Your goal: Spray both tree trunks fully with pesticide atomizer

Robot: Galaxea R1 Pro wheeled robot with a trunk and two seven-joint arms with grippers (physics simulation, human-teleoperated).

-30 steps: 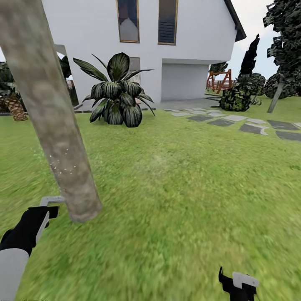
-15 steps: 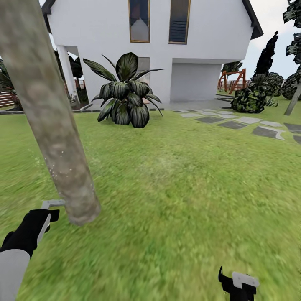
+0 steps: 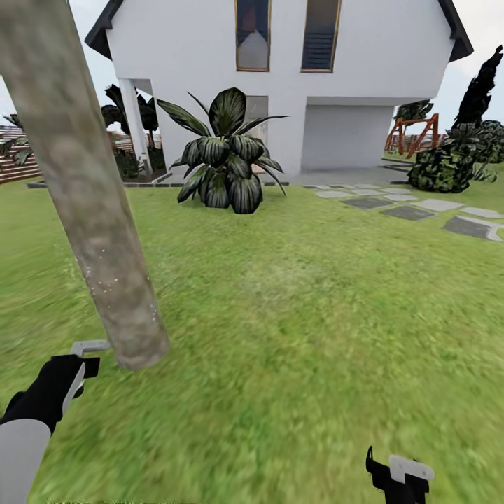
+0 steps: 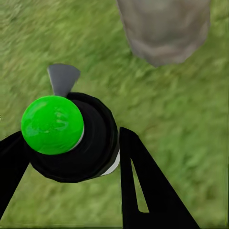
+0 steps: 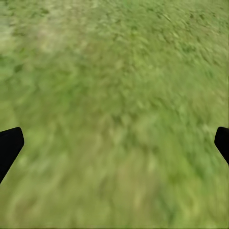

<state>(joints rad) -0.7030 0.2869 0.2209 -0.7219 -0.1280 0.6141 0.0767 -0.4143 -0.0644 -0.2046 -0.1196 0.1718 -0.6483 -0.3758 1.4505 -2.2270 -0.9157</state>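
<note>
Left gripper: closed around the pesticide atomizer, one black finger on each side of its black body; also seen at the lower left of the head view.
Pesticide atomizer: held upright in the left gripper; green round cap faces the wrist camera, grey nozzle points toward the tree trunk. In the head view the gripper's grey bracket ends just beside the trunk base.
Container contents: cannot tell; the atomizer body is opaque.
Tree trunk: thick, mottled grey-brown column directly ahead of the left gripper, leaning in the head view, rooted in the lawn. Base also seen in the left wrist view.
Pesticide: fine white specks on the lower trunk, above the left gripper.
Right gripper: jaws spread wide, nothing between them, only the two black tips at the frame edges; held low over bare grass, well apart from the trunk. Head view.
Obstruction: the trunk is the only item close to the left gripper; nothing stands near the right gripper.
Surroundings: broad-leaved dark plant well beyond the trunk, in front of a white house; grey stepping stones and a dark shrub far ahead of the right gripper; wooden swing frame behind.
Open room: open lawn ahead of and between both grippers.
</note>
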